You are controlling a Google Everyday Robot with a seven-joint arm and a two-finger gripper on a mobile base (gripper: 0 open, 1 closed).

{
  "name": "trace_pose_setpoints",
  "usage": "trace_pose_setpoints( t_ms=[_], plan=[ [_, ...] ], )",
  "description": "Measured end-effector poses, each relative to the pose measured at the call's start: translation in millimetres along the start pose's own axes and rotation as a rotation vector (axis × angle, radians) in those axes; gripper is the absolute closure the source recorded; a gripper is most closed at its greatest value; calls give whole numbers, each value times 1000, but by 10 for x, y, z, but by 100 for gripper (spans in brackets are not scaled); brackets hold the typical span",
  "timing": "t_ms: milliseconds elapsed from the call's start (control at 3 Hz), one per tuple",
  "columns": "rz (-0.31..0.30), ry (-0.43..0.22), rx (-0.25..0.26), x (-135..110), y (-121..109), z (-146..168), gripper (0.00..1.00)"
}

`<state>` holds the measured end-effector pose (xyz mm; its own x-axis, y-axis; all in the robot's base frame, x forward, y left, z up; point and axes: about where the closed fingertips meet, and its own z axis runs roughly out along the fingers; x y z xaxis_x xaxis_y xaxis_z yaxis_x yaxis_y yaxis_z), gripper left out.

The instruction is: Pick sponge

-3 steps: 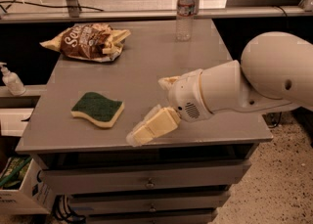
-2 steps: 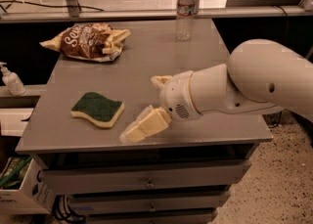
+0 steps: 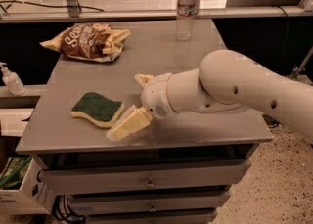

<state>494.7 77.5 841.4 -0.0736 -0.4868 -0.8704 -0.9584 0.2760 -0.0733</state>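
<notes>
The tool [image 3: 128, 104] is hanging low over the front of the counter [image 3: 161, 47], its two pale fingers [image 3: 131, 123] standing wide apart and holding nothing. The sponge [image 3: 97, 109] is lying flat, green side up, just beyond the fingertips, toward the counter's left edge in the camera view. Its long axis is running roughly left to right, so its near short end is facing the tool. The lower finger is sitting right at that end; whether it is touching, I cannot tell. The grasp looks not yet made.
</notes>
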Motion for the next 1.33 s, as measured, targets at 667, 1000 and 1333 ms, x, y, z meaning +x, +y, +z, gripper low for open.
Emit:
trace_pose_setpoints(
  t_ms=[667, 1000, 1333],
  plan=[
    [-25, -47, 3, -56, 38, 301, 0],
    [-25, -60, 0, -76, 65, 405, 18],
    [-19, -68, 5, -61, 67, 428, 41]
  ],
)
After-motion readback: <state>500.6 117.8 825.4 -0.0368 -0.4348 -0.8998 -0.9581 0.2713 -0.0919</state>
